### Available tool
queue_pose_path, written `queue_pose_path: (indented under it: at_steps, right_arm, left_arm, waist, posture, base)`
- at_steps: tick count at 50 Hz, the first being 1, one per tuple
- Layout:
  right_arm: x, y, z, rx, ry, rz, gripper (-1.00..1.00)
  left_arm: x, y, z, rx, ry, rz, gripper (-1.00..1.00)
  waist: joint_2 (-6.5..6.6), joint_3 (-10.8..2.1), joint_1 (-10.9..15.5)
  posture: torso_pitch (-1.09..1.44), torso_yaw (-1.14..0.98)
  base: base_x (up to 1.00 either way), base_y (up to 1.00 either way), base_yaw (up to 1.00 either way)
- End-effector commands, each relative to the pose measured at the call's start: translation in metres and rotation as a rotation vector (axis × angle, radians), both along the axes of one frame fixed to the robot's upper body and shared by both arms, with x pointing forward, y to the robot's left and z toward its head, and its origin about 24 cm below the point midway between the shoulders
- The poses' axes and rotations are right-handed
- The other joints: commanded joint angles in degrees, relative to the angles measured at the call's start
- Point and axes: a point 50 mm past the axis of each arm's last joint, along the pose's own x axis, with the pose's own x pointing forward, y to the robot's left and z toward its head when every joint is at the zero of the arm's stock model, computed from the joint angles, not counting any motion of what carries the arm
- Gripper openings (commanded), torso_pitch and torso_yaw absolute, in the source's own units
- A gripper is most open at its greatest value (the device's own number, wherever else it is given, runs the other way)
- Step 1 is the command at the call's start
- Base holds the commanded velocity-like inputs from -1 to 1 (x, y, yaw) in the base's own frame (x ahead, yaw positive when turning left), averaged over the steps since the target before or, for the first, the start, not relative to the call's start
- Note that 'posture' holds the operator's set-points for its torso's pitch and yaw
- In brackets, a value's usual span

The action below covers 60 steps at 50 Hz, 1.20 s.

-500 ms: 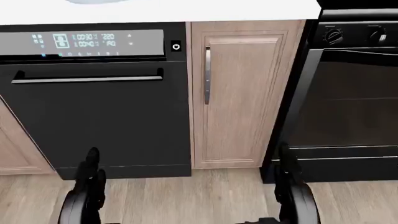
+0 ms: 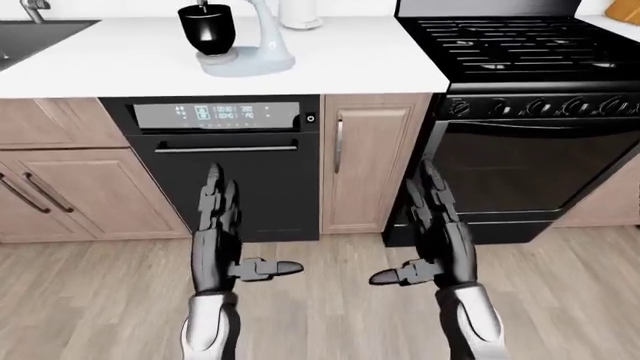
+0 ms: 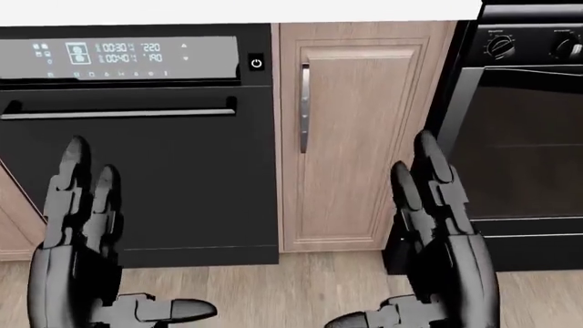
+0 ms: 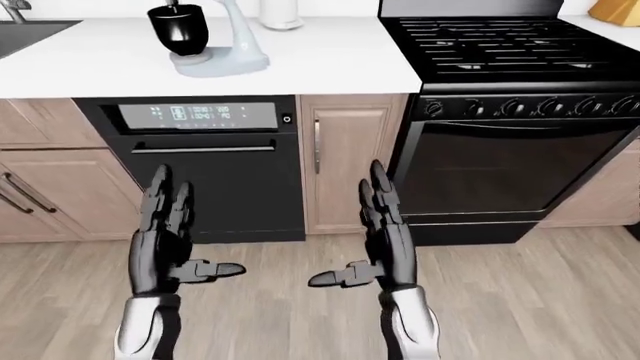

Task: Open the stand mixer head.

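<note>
**Hands raised and empty, mixer up on the counter**

Both black hands, left [image 2: 222, 240] and right [image 2: 438, 240], hang spread and empty over the wood floor [image 2: 330, 300]. The pale-blue stand mixer [image 2: 245, 41] with black bowl sits on the white countertop [image 2: 330, 64] above the black dishwasher [image 2: 228, 161], well apart.

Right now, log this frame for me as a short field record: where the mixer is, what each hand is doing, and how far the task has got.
stand mixer: on the white counter, top left of the left-eye view, black bowl in place; head cropped out
left hand: open, fingers up, empty, well below the counter
right hand: open, fingers up, empty
below mixer: black dishwasher
right of view: black range
task progress: mixer not yet touched
</note>
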Motion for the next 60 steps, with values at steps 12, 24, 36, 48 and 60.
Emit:
queue_pose_path:
  at_steps: [12,24,36,48,60]
  right_arm:
    - [-0.027,0.005,0.076,0.055,-0.232,0.081,1.00]
    - [-0.058,0.013,0.132,0.110,-0.358,0.146,1.00]
    - [-0.058,0.013,0.130,0.107,-0.347,0.145,1.00]
    - [-0.057,0.013,0.129,0.097,-0.345,0.133,1.00]
    - [-0.058,0.014,0.128,0.103,-0.338,0.139,1.00]
  left_arm:
    - [-0.020,0.002,0.064,-0.061,-0.217,-0.016,1.00]
    - [-0.047,0.009,0.128,-0.125,-0.347,-0.018,1.00]
    - [-0.044,0.012,0.128,-0.131,-0.341,-0.006,1.00]
    - [-0.043,0.014,0.128,-0.138,-0.336,-0.004,1.00]
    - [-0.043,0.014,0.128,-0.141,-0.334,-0.006,1.00]
  waist:
    - [0.10,-0.34,0.0]
    - [0.23,0.12,0.1]
    - [0.20,0.67,0.2]
    - [4.43,1.55,-2.1]
    - [2.96,1.22,-1.3]
  posture:
    - [0.00,0.00]
    - [0.00,0.00]
    - [0.00,0.00]
    - [0.00,0.00]
    - [0.00,0.00]
  base:
    - [0.00,0.00,0.00]
    - [0.00,0.00,0.00]
    - [0.00,0.00,0.00]
    - [0.00,0.33,0.00]
    - [0.00,0.27,0.00]
